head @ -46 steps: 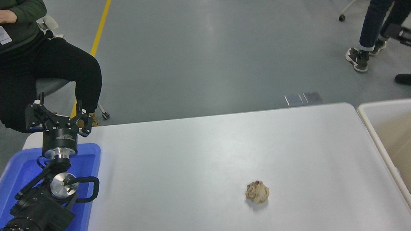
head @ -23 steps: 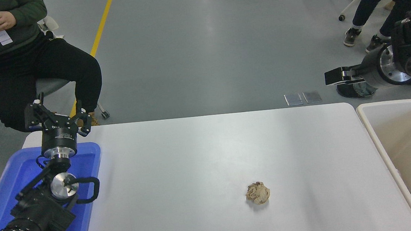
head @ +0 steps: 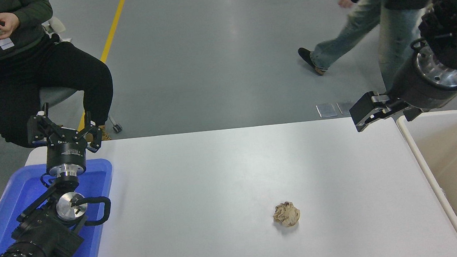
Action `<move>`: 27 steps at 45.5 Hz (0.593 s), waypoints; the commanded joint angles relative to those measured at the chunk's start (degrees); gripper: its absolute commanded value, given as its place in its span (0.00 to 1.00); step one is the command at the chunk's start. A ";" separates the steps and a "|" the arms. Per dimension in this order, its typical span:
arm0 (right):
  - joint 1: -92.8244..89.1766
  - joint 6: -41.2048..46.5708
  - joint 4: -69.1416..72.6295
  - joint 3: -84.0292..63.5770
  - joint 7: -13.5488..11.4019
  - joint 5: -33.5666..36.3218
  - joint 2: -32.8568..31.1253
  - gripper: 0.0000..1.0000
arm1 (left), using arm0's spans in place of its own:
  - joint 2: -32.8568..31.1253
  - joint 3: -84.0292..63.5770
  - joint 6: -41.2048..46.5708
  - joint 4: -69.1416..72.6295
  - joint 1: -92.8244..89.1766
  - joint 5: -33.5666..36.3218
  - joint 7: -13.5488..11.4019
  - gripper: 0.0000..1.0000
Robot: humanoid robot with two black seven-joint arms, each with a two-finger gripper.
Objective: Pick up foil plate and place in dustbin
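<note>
Hovering beside the dustbin (head: 414,149), the right gripper (head: 363,115) (fingers' spread unclear) carries nothing visible.

One crumpled paper ball (head: 286,214) on one white table (head: 231,165) — plus one blue tray (head: 97,239), one cream dustbin (head: 449,192), two black grippers (head: 65,136) (head: 366,114) — and two people: one seated (head: 21,72), one walking (head: 371,8).

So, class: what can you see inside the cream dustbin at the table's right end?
The dustbin shows only bare, smooth inner walls in its visible part. No foil plate shows there. Its right and near portions are cut off by the picture's edge, so anything lying there cannot be seen.
</note>
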 commanded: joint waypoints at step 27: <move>0.63 -3.51 -0.12 -2.05 0.11 13.40 17.53 1.00 | 0.00 0.01 0.03 0.00 0.00 -0.01 0.00 0.99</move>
